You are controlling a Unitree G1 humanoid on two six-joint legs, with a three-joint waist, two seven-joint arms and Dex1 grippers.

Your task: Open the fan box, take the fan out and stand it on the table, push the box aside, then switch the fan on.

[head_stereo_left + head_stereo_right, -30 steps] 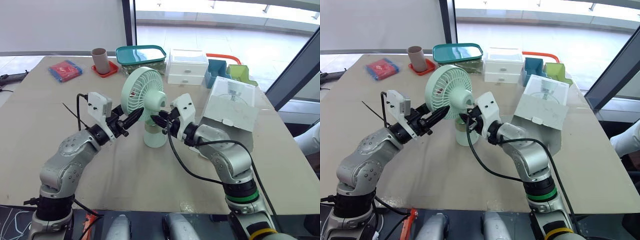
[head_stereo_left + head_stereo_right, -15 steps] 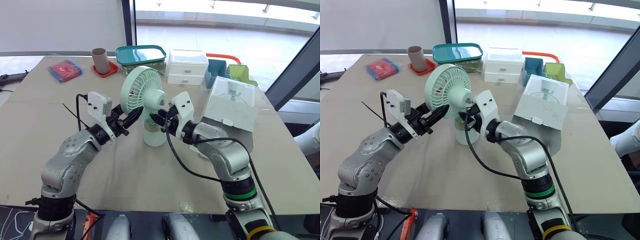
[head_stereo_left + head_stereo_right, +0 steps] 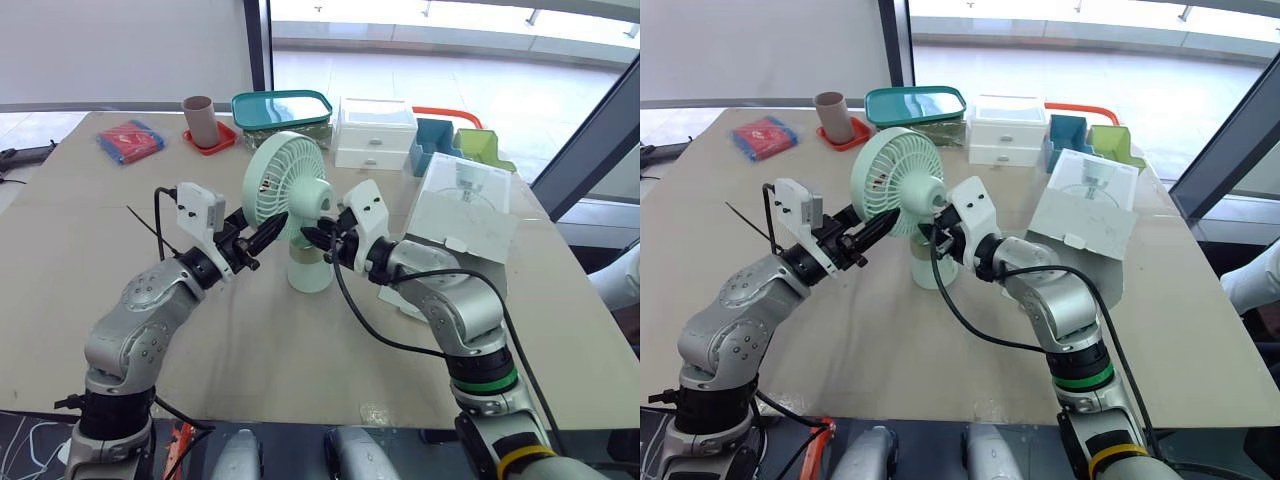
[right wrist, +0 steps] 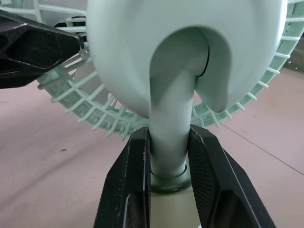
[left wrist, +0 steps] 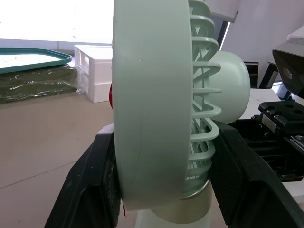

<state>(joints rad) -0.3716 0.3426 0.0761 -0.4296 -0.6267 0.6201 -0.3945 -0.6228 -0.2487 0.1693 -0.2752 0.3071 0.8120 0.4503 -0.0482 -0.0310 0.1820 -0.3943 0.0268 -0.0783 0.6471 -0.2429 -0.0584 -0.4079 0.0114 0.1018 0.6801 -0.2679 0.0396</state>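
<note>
Fan (image 3: 288, 192) is out and upright, base down on the table (image 3: 90, 235), just left of the fan box (image 3: 462, 215). Left gripper (image 3: 270, 230) pinches the head's rim and right gripper (image 4: 170, 183) clamps the neck. The standing step looks nearly done. Next, both need a gentle release, then the box wants shoving aside.

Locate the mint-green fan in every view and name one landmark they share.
Left eye view: fan upright, near centre.
Right eye view: fan upright, left of centre.
Left wrist view: fan head edge-on inside the left end effector.
Right wrist view: fan stem clamped by the right end effector.
Shared landmark: left end effector at the grille.
</note>
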